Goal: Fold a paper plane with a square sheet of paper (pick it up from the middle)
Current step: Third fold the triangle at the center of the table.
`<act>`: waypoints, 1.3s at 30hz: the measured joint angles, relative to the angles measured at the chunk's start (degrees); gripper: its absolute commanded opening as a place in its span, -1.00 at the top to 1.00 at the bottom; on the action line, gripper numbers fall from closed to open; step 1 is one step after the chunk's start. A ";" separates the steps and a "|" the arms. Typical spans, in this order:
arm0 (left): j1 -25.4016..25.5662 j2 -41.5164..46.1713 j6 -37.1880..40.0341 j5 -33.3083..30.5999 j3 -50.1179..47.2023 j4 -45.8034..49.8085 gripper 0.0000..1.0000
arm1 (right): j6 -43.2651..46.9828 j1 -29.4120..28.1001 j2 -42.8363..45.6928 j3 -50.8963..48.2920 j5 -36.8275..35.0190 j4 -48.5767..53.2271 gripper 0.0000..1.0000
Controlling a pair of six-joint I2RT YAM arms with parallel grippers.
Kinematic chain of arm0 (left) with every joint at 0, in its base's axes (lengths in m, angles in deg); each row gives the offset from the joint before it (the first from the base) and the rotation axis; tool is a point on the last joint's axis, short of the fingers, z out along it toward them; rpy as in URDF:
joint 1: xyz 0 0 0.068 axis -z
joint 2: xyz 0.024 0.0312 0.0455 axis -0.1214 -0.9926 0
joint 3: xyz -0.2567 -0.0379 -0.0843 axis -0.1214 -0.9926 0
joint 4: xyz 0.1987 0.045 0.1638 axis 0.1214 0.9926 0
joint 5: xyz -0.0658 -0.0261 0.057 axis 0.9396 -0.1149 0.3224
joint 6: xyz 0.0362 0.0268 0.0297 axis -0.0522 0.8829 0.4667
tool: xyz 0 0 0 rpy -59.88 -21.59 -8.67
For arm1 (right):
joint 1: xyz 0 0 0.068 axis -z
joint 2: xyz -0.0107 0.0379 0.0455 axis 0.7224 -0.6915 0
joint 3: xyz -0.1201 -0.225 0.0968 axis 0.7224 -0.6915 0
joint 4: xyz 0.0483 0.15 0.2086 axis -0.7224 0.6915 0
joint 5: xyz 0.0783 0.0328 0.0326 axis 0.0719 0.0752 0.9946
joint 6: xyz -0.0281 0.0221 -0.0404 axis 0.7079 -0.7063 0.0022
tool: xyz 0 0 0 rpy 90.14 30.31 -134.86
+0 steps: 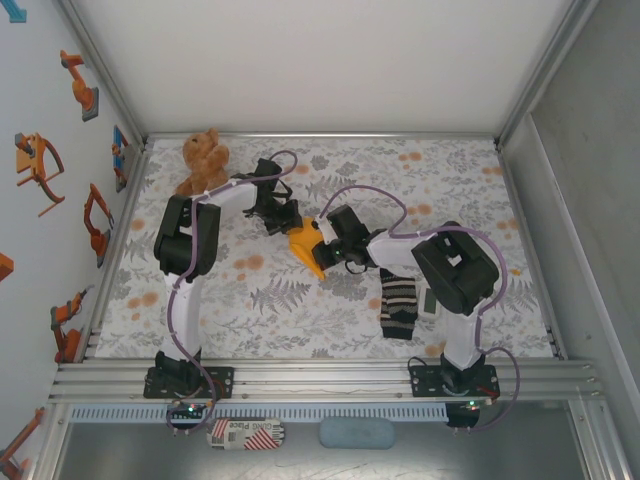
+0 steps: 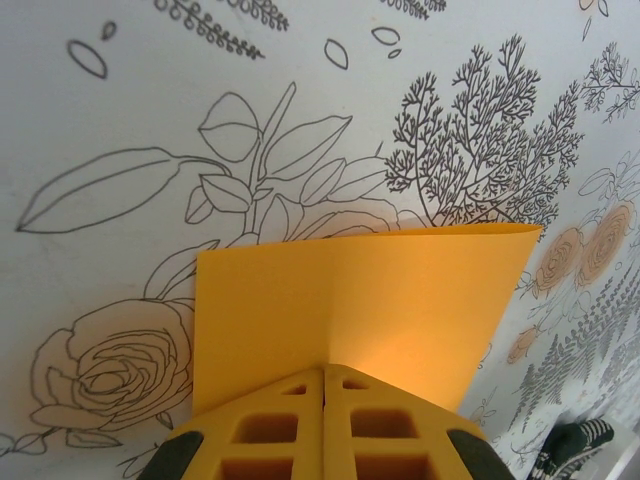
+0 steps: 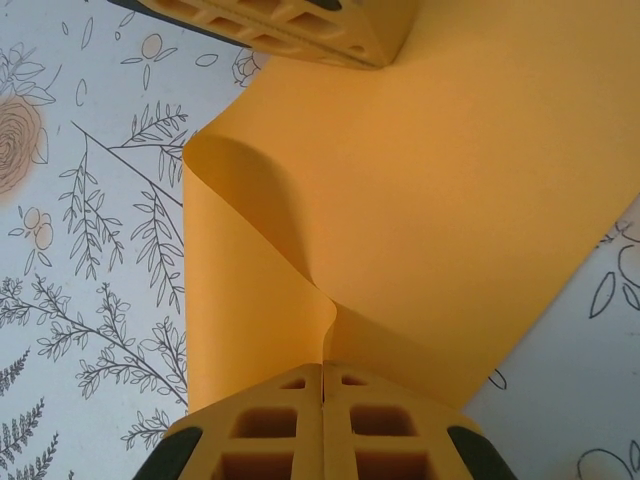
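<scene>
**Task item.** The square sheet of paper (image 1: pixel 306 249) is held between both hands above the table (image 1: pixel 460 185). It sits to the right of the teddy bear (image 1: pixel 204 160) and nearer the arm bases than the bear.

**Left hand** (image 2: pixel 323 378). The pads are pressed together on the sheet's near edge, in line with a faint centre crease.

**Right hand** (image 3: pixel 323 375). The pads are likewise pinched on the sheet, where a crease runs up from them.

**Edges.**
- In the left wrist view the sheet's far edge is straight and free, and both far corners are unsupported.
- In the right wrist view the sheet's left side curls over into a rounded loop. Its right edge runs straight and slanted above the floral cloth.
- The two hands stand close together, with the sheet bent between them.

**Open room.** Bare floral cloth lies on all sides of the sheet. A striped sock (image 1: pixel 398 305) lies further right of the teddy bear, toward the table's front edge and well apart from the sheet.
</scene>
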 measured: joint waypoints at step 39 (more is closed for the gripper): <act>4.61 19.34 -19.17 3.21 -28.55 -24.63 0.79 | -0.68 0.00 -0.09 0.17 0.04 0.44 1.00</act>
